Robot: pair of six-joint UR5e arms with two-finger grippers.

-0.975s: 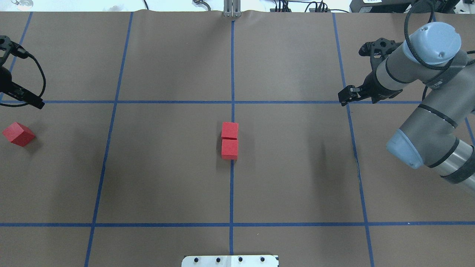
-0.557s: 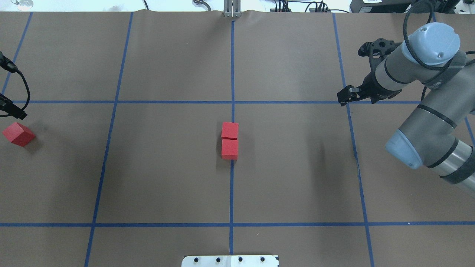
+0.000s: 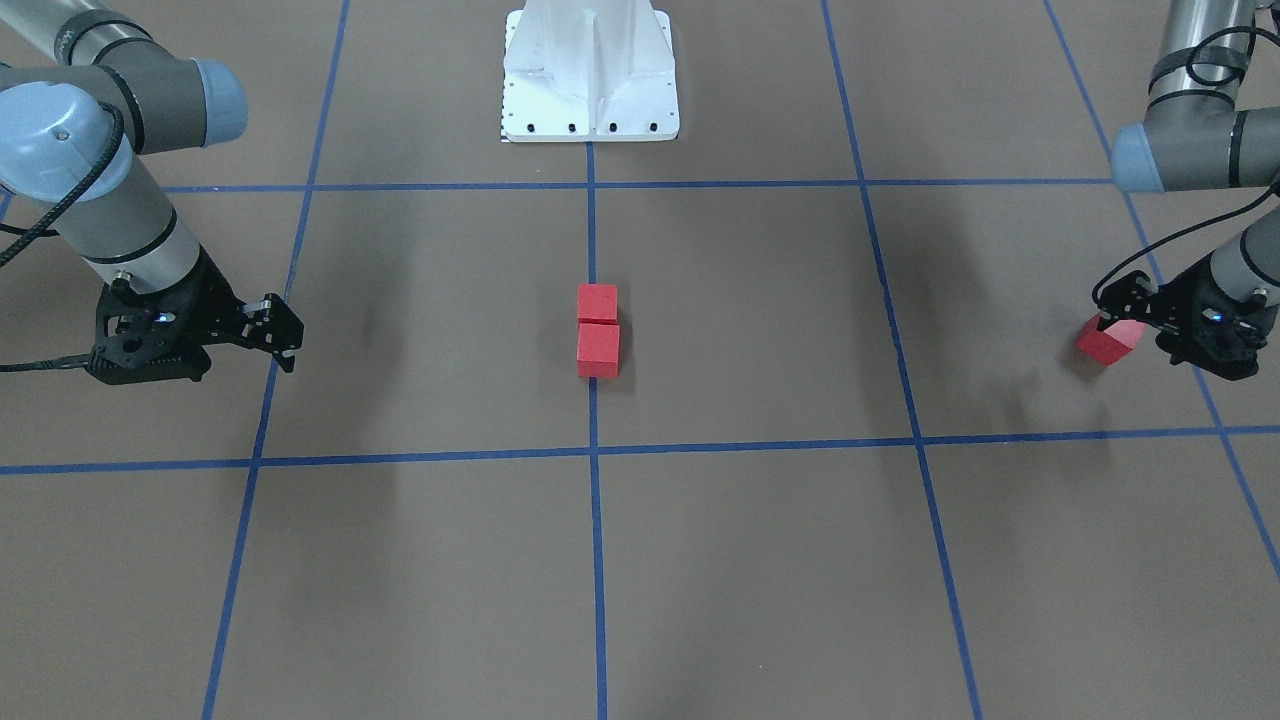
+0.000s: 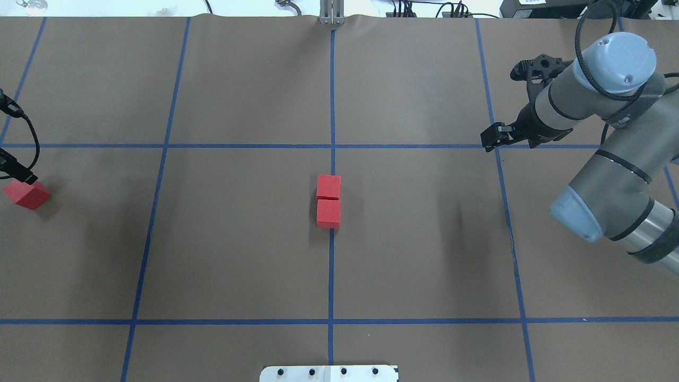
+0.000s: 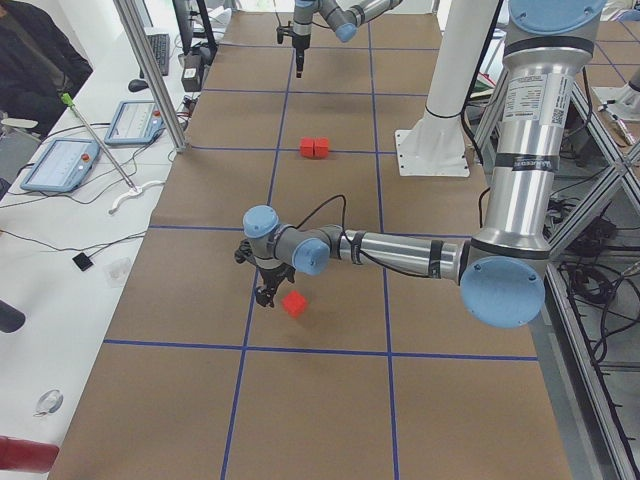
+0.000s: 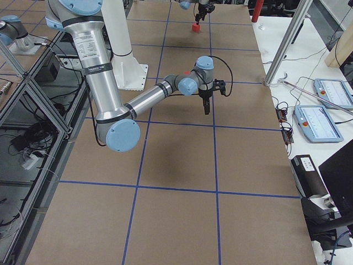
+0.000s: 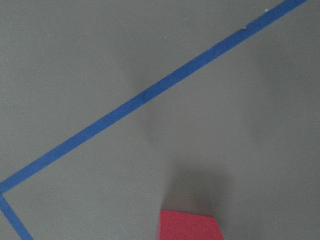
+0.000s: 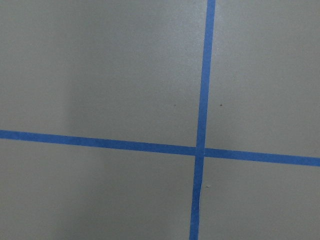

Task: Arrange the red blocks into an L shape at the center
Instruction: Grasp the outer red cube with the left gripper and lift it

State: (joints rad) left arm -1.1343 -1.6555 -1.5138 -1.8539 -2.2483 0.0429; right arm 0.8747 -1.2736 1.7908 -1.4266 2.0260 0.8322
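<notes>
Left gripper (image 3: 1112, 318) has dropped onto stray red block (image 3: 1108, 341) at 9 o'clock, grip unclear; two blocks (image 4: 328, 200) joined at center (image 4: 332, 249), right gripper (image 3: 285, 335) idle, wide open.

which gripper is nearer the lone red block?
Left. The left gripper is right at the lone red block; the right gripper hangs across the table, beyond the center pair.

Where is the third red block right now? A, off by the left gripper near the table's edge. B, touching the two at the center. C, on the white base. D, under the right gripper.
A: the third block sits far out by the left gripper, while the other two blocks touch on the middle tape line.
</notes>
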